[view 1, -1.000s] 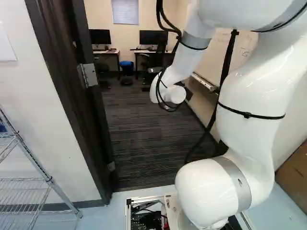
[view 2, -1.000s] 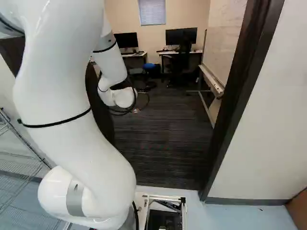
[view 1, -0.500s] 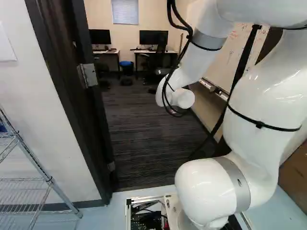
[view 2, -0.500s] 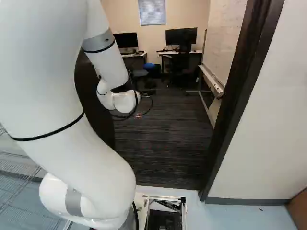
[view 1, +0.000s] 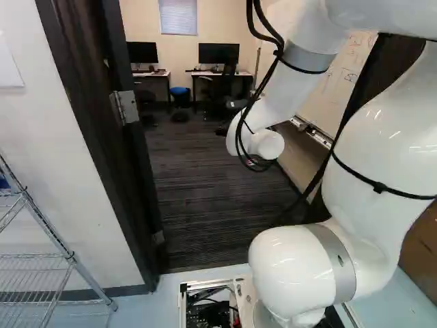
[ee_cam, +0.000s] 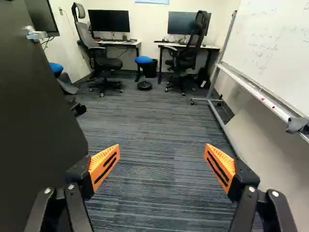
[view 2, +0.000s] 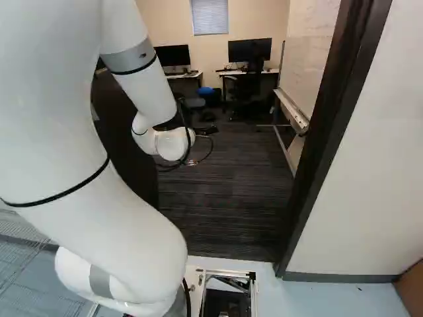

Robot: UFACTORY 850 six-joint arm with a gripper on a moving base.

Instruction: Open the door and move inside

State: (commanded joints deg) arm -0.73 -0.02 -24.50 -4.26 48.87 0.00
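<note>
One door handle (ee_cam: 37, 35), seemingly a lever, shows only in wrist view.

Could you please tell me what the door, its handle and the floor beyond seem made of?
The door could be painted metal or laminated wood: its face is dark, flat and dull. The handle looks like metal, being silvery and shiny. The floor seems to be matt, low carpet, given its fine streaked lines.

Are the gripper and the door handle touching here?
Apart. The wrist view shows the door handle well ahead of the open gripper, with door panel visible between.
</note>
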